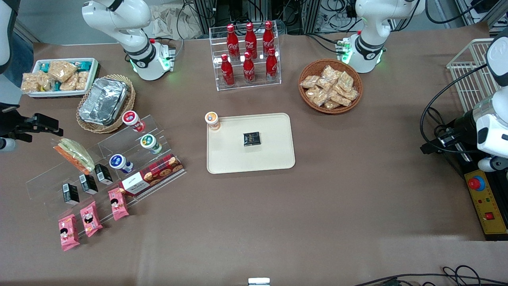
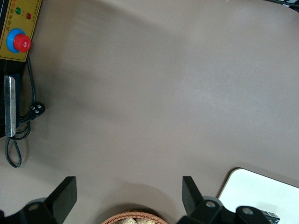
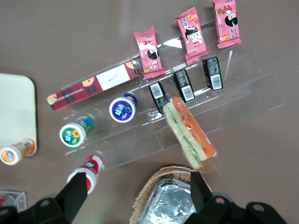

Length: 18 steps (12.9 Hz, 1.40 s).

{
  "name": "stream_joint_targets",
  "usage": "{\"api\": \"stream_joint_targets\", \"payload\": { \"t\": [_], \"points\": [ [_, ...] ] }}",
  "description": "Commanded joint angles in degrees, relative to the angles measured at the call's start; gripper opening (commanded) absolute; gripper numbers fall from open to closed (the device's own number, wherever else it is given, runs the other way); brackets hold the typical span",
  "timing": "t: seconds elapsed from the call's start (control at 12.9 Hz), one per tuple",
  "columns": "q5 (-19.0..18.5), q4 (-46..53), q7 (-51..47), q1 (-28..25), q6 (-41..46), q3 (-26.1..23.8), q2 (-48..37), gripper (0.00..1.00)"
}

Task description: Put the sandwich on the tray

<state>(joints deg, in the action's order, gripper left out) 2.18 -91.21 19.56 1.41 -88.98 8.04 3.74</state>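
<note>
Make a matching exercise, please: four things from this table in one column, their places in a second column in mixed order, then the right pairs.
Things:
1. sandwich
2. small black packet
3. foil container
4. gripper

Places:
A. in a wicker basket
B. on the clear stepped shelf, beside the black boxes
C. above the shelf and the foil container, jaws open
D. on the tray, near its middle

Pairs: 1-B, 2-D, 3-A, 4-C
</note>
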Motion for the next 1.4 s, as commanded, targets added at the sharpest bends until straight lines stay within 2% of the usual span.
{"api": "stream_joint_targets", "payload": {
  "t": [0.0,0.16,0.39,0.54,0.7,0.85,1.32],
  "points": [
    [-0.33,-0.02,10.28,2.19,-1.10,0.22,1.27,0.98],
    [-0.42,-0.11,17.92,3.25,-2.07,0.22,2.15,0.98],
    [-2.70,-3.26,32.78,3.25,-8.03,0.31,2.86,0.97],
    [-2.97,-6.33,36.76,4.91,-10.50,0.40,2.94,0.98],
    [-5.85,-9.49,42.20,5.01,-14.01,0.40,2.86,0.97],
    [-6.04,-13.27,43.63,5.36,-17.61,0.40,2.59,0.97],
    [-6.31,-19.52,45.82,5.45,-20.79,0.31,2.50,0.98]
  ]
}}
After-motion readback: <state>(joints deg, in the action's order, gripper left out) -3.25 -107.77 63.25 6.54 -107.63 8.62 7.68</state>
